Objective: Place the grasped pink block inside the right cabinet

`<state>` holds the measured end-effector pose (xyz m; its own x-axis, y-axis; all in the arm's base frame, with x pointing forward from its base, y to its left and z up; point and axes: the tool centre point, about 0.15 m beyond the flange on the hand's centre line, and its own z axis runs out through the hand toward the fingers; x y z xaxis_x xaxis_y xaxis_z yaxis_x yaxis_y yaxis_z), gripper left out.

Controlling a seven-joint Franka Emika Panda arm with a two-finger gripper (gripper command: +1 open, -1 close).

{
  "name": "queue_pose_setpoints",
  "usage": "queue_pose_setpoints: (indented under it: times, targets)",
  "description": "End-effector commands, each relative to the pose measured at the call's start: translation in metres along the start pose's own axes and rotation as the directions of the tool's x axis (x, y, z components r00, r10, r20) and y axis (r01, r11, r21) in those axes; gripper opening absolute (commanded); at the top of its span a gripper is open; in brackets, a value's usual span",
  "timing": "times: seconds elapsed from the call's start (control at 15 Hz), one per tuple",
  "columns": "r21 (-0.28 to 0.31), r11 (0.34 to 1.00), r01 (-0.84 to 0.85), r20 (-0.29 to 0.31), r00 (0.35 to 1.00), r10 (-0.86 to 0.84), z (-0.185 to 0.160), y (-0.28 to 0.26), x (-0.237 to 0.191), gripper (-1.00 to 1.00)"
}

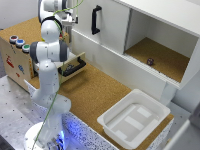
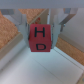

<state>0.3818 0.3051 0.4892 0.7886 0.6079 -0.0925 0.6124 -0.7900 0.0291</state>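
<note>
- Wrist view, nearest: gripper (image 2: 42, 29) is clenched on the pink block (image 2: 40, 38); one finger (image 2: 22, 22) sits at the block's 9 o'clock, the other at its 3 o'clock. Black letters "H" and "D" show on the block's facing side. White edges and cork-brown surface lie beneath, blurred.
- Exterior view, near: white plastic tray (image 1: 134, 119) at 5 o'clock of the frame, on the cork-topped table (image 1: 90, 92).
- Arm base at 7 o'clock; wooden drawer box (image 1: 17, 57) with coloured buttons at 9 o'clock.
- Gripper at 12 o'clock, close to the closed white door with the black handle (image 1: 96, 20); the block itself is too small to make out there.
- Far: the right cabinet (image 1: 165, 47) at 2 o'clock, open, with a small dark object (image 1: 150, 61) on its cork floor.
- Judged state: carry not finished; the block is well apart from the compartment.
- Risks: the grip covers only the block's upper part, so a jolt could twist it free; a low path could clip the handle or the cabinet's front wall; release near the dark object could knock it.
</note>
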Motion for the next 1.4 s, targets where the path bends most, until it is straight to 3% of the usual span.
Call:
queue_pose_setpoints:
  times: [0.0, 0.27, 0.6, 1.07, 1.33]
  targets:
    - [0.094, 0.994, -0.064, -0.186, 0.979, 0.081, 0.03, 0.029, -0.108, -1.0]
    - [0.176, 0.967, -0.186, -0.202, 0.954, 0.221, 0.048, 0.072, -0.171, -1.0]
    - [0.201, 0.913, -0.354, -0.176, 0.904, 0.39, 0.049, 0.169, -0.217, -1.0]
    - [0.23, 0.789, -0.57, -0.079, 0.797, 0.599, 0.061, 0.295, -0.274, -1.0]
    - [0.254, 0.732, -0.632, -0.117, 0.731, 0.672, 0.081, 0.364, -0.3, -1.0]
